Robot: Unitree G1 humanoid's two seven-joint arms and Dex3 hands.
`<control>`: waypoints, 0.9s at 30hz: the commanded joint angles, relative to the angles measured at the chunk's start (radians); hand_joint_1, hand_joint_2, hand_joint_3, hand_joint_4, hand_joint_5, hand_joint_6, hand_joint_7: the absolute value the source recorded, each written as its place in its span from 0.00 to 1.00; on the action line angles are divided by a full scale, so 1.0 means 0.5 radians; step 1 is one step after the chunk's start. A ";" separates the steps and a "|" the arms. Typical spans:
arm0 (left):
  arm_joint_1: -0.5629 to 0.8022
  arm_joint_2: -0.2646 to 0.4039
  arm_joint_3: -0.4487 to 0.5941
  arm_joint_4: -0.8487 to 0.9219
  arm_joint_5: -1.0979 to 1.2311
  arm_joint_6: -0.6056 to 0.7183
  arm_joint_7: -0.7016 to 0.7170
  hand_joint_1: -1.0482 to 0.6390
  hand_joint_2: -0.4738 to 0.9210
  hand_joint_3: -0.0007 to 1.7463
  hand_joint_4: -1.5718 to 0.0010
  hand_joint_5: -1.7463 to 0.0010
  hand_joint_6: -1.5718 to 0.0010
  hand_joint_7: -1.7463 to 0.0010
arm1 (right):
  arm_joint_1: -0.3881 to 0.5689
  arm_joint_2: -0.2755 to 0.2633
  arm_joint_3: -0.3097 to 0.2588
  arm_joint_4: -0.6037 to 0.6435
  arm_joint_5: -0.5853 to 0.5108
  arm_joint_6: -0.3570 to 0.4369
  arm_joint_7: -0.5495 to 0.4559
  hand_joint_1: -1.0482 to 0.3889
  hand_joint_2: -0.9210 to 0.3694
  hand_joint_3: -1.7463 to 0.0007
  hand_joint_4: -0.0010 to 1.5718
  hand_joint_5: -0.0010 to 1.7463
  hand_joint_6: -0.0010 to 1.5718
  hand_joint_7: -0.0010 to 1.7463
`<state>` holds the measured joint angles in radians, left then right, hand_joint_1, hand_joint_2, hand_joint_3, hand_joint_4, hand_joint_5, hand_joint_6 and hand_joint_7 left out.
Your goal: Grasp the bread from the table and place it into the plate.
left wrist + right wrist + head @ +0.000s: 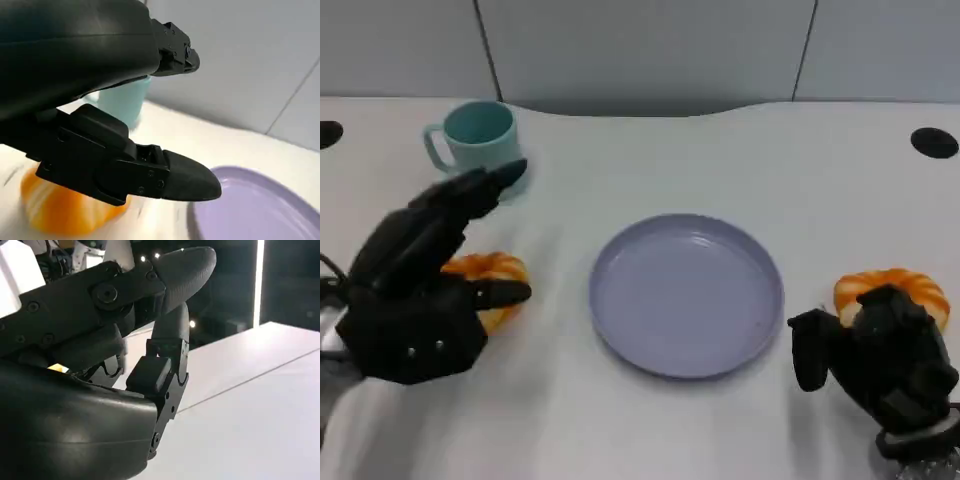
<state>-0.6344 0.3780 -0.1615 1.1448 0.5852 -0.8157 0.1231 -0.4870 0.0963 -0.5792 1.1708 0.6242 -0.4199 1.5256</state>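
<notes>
White tabletop (pixel 650 420) runs back to a grey panelled wall, and two black hands work over it. At the near left, the left hand (pixel 420 290) hangs with its fingers spread wide, long ones reaching toward the back and a shorter one pointing toward the middle; it holds nothing. One bread roll (pixel 490 275) lies just under and beside it, orange and glazed, partly hidden by the palm. The left wrist view adds what the head view hides: bare gap between the upper fingers and the lower finger (pixel 185 177), with the roll (pixel 70 210) below that finger; whether the finger touches it I cannot tell.

At the near right, the right hand (pixel 880 360) sits with fingers curled inward, empty. A second bread roll (pixel 895 285) lies just behind it, partly covered. The right wrist view shows the fingers (pixel 170 340) bent close together and, beyond them, a dark room with lights.

Between the two rolls rests one lilac plate (pixel 685 300), nothing on it. One pale blue mug (pixel 470 135) stands at the back left, beyond the left hand. Two black round holes (pixel 934 142) mark the table's far corners.
</notes>
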 commanded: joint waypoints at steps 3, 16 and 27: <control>-0.054 -0.041 -0.091 0.223 -0.005 0.159 0.180 0.00 1.00 0.19 1.00 1.00 0.98 0.99 | 0.062 0.016 -0.011 -0.093 0.042 -0.042 -0.025 0.42 0.01 0.99 0.59 0.80 0.57 0.53; -0.100 0.010 -0.211 0.359 0.009 0.408 0.340 0.00 1.00 0.15 0.97 0.98 0.93 0.96 | 0.060 0.008 0.001 -0.111 0.087 0.017 0.063 0.43 0.00 0.97 0.57 0.81 0.55 0.50; -0.176 -0.026 -0.379 0.411 0.115 0.549 0.441 0.14 0.92 0.00 0.74 0.87 0.75 0.92 | 0.043 -0.012 0.000 -0.055 0.100 0.046 0.124 0.43 0.00 0.98 0.55 0.78 0.57 0.43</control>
<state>-0.7046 0.3628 -0.3268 1.3372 0.6224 -0.5618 0.3209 -0.4492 0.1088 -0.5652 1.1224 0.6463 -0.4287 1.5473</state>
